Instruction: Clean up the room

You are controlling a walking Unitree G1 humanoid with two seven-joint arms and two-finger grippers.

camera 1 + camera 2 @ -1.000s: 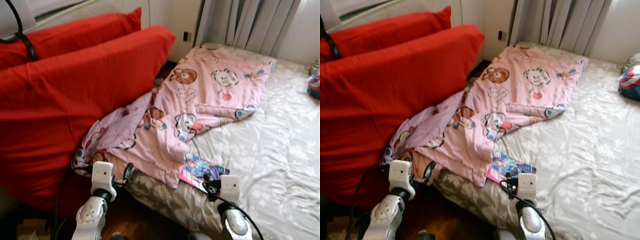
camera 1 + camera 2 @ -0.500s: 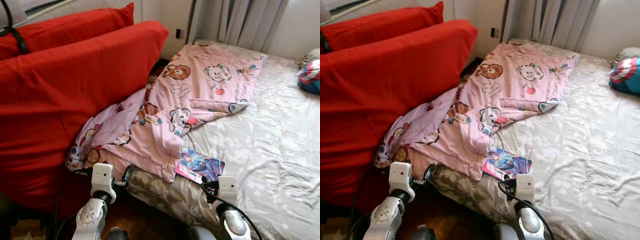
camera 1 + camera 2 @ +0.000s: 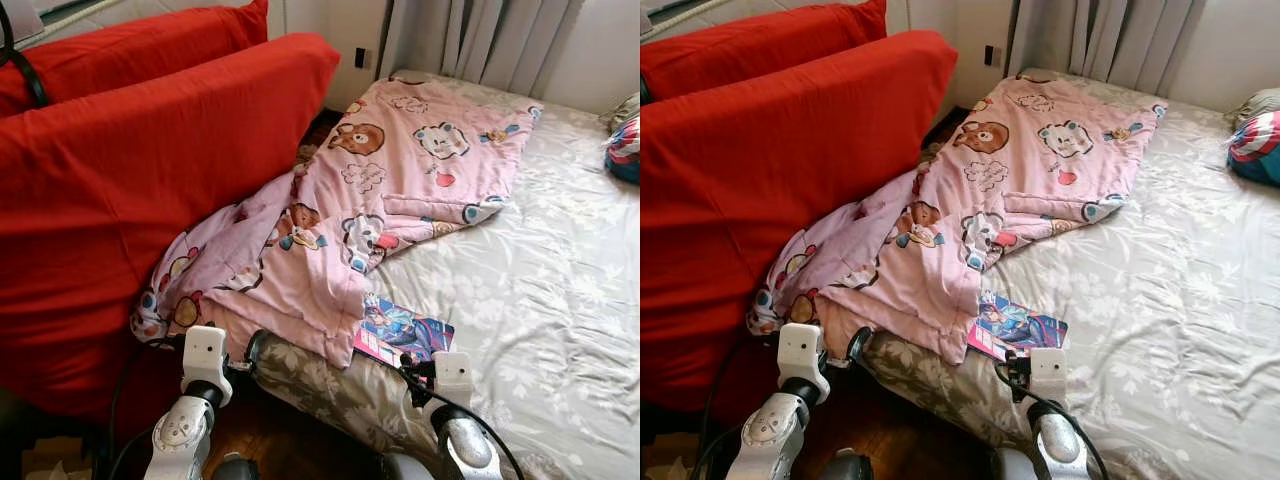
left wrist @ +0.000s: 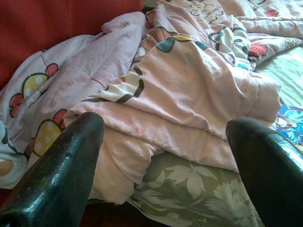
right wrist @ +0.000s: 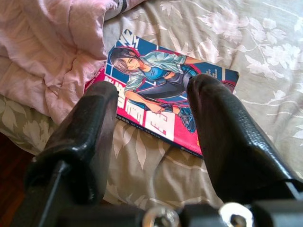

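The right gripper (image 5: 151,127), fingers apart, faces a thin, light, stiff comic book (image 5: 165,106) lying flat on the bed (image 3: 540,280). Likely best pinched by its free near edge. At the book's 10 o'clock, a soft pink blanket (image 3: 380,200) overlaps its corner; the left gripper (image 4: 161,156) is also apart-fingered.

Left arm (image 3: 183,430): silver rounded forearm shell, black wrist joint, white boxy wrist block with small dark holes. Black cable loops out at its 9 o'clock side.
Right arm (image 3: 463,440): same build, thin black cable curving at 3 o'clock.
Fingers (image 5: 227,137): long, black, glossy, pebbled texture; silver screws at base.
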